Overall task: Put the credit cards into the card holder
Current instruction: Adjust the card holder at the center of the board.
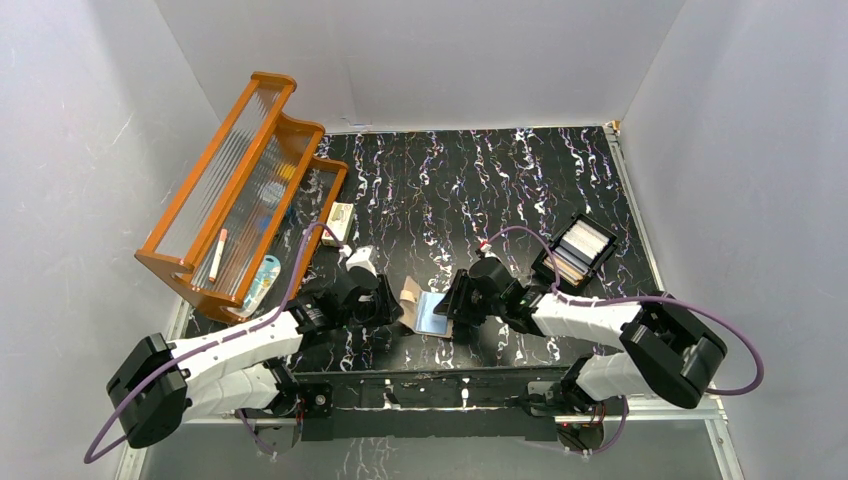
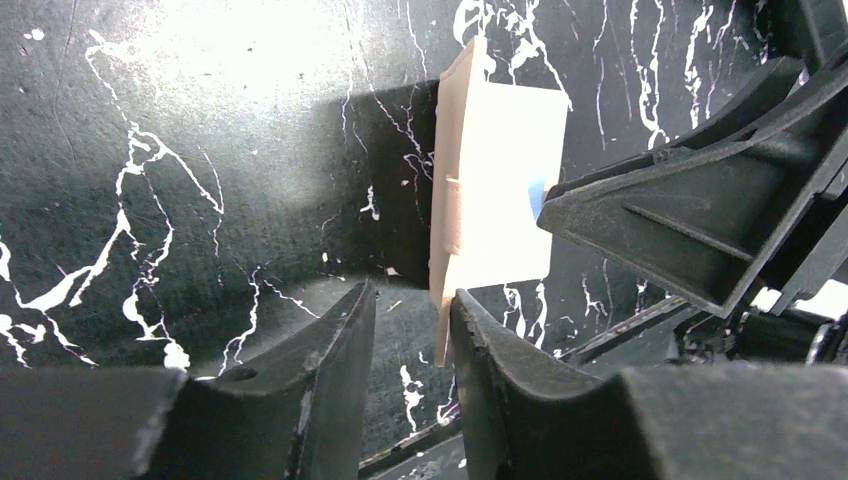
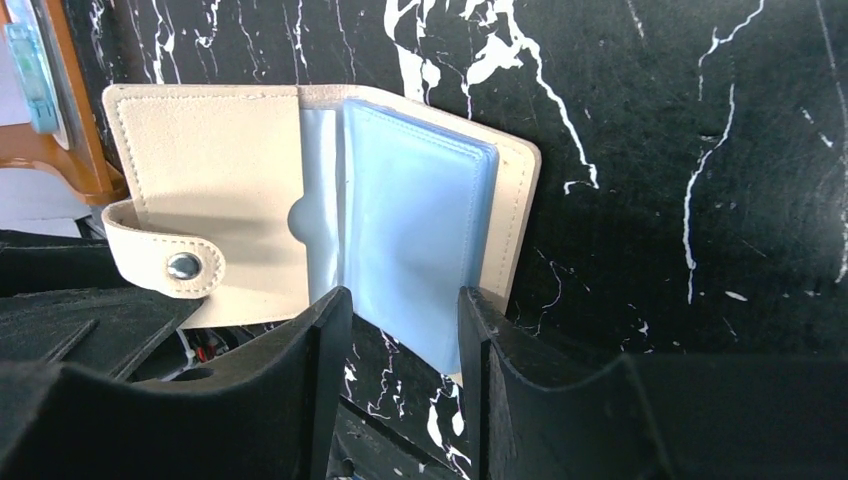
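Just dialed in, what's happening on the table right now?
Both arms meet at the card holder, which lies open near the table's front edge. The right end effector straddles its clear blue-tinted pockets; whether it grips them is unclear. The left end effector is open at the holder's edge, gripping nothing. More cards sit in the black tray to the right.
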Robot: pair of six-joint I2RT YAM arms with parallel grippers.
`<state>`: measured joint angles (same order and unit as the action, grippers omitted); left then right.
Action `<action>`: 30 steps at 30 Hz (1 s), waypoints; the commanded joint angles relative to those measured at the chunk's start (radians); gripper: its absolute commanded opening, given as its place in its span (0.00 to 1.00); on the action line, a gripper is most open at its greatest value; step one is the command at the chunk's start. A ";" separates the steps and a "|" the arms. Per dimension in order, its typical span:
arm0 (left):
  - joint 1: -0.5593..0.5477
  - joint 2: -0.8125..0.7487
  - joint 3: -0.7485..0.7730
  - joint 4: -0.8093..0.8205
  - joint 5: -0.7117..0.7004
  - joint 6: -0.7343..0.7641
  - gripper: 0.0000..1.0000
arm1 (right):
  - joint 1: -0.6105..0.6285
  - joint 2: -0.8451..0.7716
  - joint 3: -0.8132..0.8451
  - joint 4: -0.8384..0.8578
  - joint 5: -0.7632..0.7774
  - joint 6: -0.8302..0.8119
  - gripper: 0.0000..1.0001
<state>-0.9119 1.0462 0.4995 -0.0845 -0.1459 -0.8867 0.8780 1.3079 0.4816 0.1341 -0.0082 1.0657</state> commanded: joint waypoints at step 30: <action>-0.003 -0.033 -0.075 0.027 0.081 -0.010 0.00 | -0.006 0.068 0.038 0.272 -0.157 -0.034 0.59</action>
<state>-0.9119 1.0313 0.4454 -0.0463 -0.0875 -0.8867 0.8753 1.3952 0.4862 0.3176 -0.1421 1.0466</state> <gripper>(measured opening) 0.019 0.583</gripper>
